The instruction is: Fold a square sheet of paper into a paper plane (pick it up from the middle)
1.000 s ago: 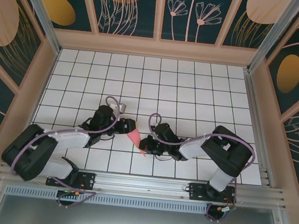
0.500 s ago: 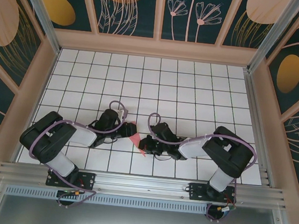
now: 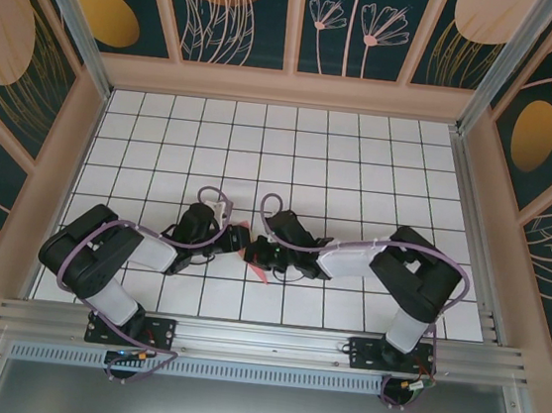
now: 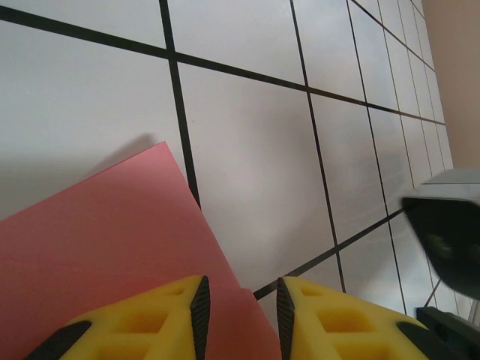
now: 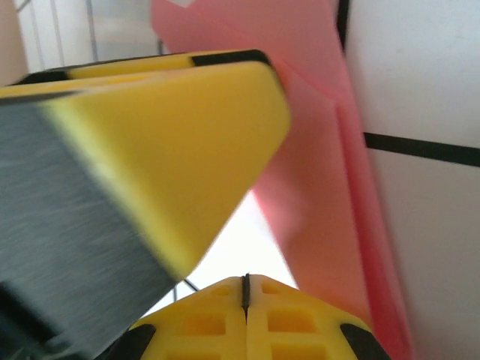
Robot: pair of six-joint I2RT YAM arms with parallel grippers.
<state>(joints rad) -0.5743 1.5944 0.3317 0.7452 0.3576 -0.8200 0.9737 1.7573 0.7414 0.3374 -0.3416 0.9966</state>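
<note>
The pink paper (image 3: pixel 259 274) lies folded on the white grid table (image 3: pixel 311 161), mostly covered by both grippers, with a small pointed sliver peeking out below them. My left gripper (image 3: pixel 239 240) is open; in the left wrist view its yellow fingertips (image 4: pixel 241 319) straddle the edge of the flat pink paper (image 4: pixel 105 240). My right gripper (image 3: pixel 253 255) is shut with nothing in it (image 5: pixel 245 289), close against the left gripper's yellow finger (image 5: pixel 172 142). The folded layers of pink paper (image 5: pixel 330 187) stand just right of it.
The right gripper's dark body (image 4: pixel 450 225) sits at the right edge of the left wrist view. Wooden walls (image 3: pixel 289 88) and aluminium rails (image 3: pixel 261 339) enclose the table. Open tiles stretch behind and to both sides of the arms.
My right gripper has slid left onto the paper and up against the left gripper. The pink paper, plainly visible a second ago, is now mostly covered. The left arm's elbow has drawn in.
</note>
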